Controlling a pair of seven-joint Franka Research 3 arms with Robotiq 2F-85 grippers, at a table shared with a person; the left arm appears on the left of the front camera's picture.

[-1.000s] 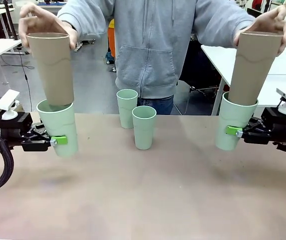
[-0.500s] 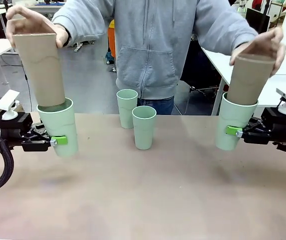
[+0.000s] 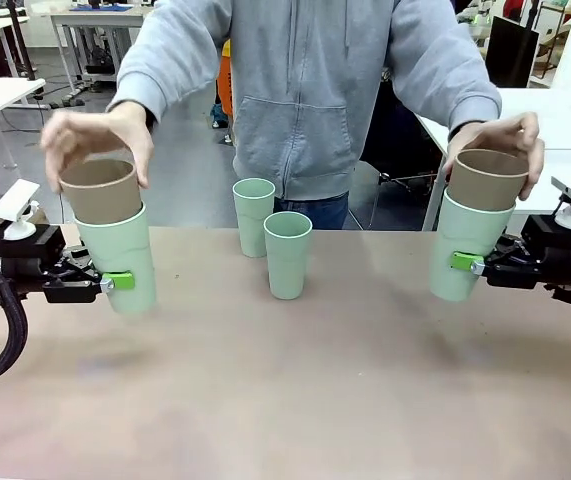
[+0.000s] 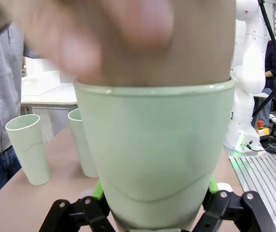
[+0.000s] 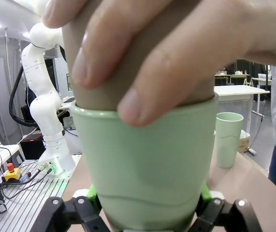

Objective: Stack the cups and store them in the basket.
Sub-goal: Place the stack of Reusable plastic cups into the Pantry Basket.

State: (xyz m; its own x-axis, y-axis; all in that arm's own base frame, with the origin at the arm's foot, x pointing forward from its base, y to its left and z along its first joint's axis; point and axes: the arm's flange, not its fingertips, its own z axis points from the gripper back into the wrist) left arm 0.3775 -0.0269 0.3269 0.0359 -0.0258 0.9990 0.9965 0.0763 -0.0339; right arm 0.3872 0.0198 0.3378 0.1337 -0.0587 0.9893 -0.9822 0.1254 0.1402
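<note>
Arms level, the left gripper (image 3: pixel 115 281) and right gripper (image 3: pixel 466 262) each pinch a green cup (image 3: pixel 123 250); hands (image 3: pixel 100 140) press brown cups (image 3: pixel 100 190) inside. Left wrist view shows two spare cups (image 4: pixel 29 147), right one.
</note>
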